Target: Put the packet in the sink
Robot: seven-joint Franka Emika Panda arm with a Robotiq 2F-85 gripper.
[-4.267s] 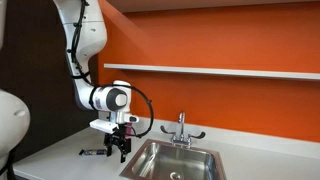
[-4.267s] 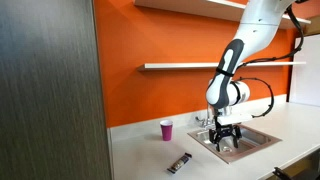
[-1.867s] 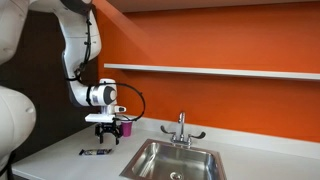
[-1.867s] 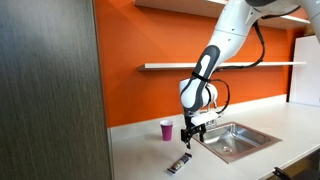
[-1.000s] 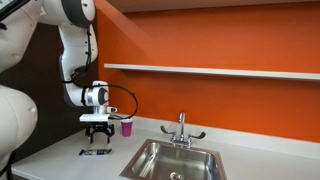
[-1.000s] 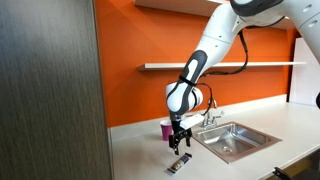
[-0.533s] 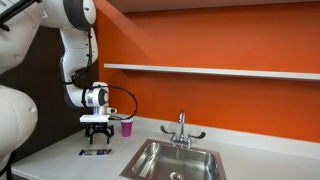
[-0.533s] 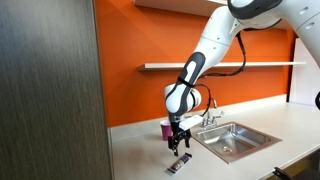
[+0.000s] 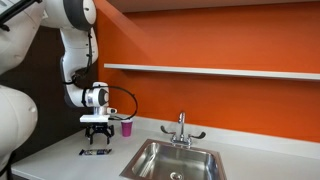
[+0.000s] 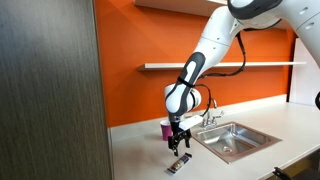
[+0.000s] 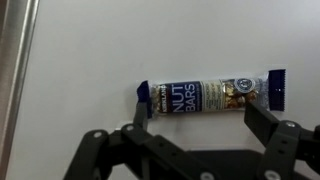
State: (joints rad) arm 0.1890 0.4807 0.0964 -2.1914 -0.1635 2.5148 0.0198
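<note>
The packet (image 11: 210,95) is a flat oblong bar wrapper with dark blue ends, lying on the white counter. In both exterior views it is a small dark strip (image 9: 96,152) (image 10: 180,162). My gripper (image 9: 98,136) (image 10: 178,146) hangs straight above it, pointing down, open and holding nothing. In the wrist view the gripper (image 11: 198,110) has one finger near each end of the packet, with its fingertips (image 11: 141,108) short of touching it. The steel sink (image 9: 150,152) (image 10: 252,130) with its chrome tap (image 9: 181,128) is set into the counter off to one side.
A small pink cup (image 9: 127,128) (image 10: 166,130) stands on the counter behind the gripper, near the orange wall. A white shelf (image 9: 210,71) runs along the wall above. A dark cabinet panel (image 10: 50,90) stands at the counter's end. A steel strip (image 11: 14,80) runs down the wrist view's left edge.
Over the last seconds the arm swung away from the sink to a spot above the packet. In the last second it has hardly moved, and the jaws have stayed open.
</note>
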